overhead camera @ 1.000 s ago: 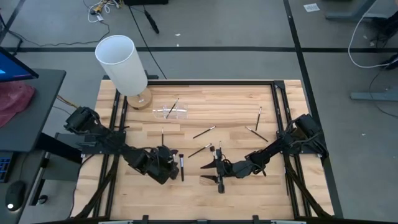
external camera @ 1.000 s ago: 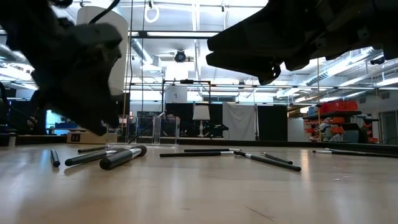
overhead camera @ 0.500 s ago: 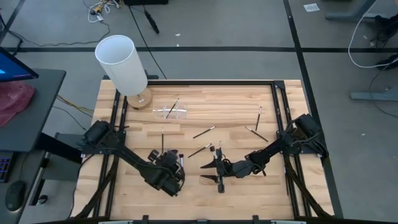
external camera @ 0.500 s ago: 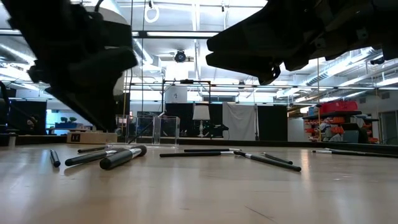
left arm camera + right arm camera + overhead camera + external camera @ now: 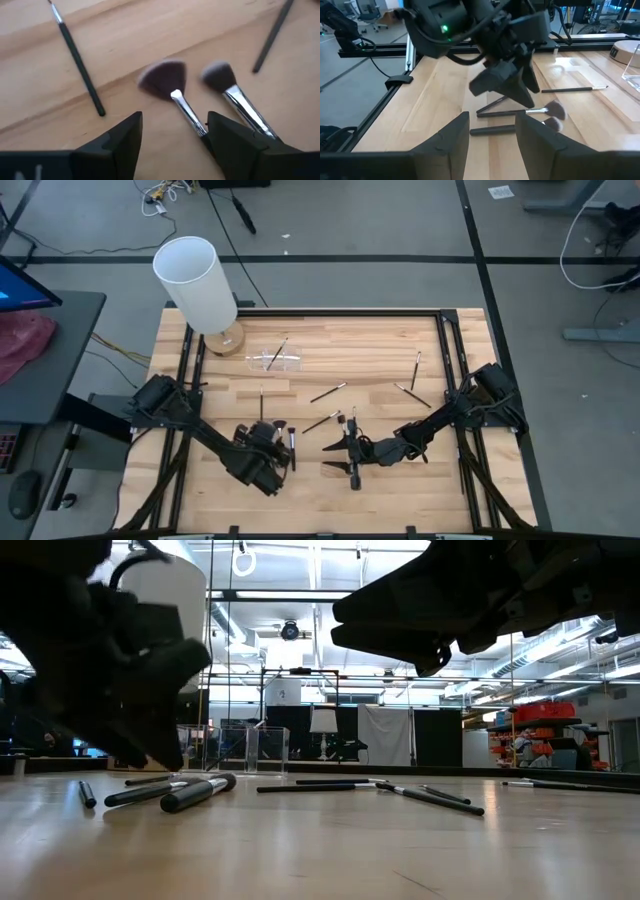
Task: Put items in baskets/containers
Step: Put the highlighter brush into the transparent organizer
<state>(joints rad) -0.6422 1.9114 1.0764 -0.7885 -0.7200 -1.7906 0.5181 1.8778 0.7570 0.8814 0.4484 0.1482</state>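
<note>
The left pincer hangs low over the bench's near-left part, jaws spread wide and empty. Straight ahead of it in its wrist view lie two brushes side by side, a fan brush and a round-headed brush, heads pointing away and handles running back under the fingers, so their long axes lie roughly in line with the reach. The left arm is plainly nearer; I judge a short drop would put the fan brush between the jaws.

The right pincer waits just beside, toward the bench's middle, jaws parted and holding nothing.

Farther off, more brushes lie scattered mid-bench. The clear holder stands beyond them, near the white cylinder, with one brush leaning in it.
</note>
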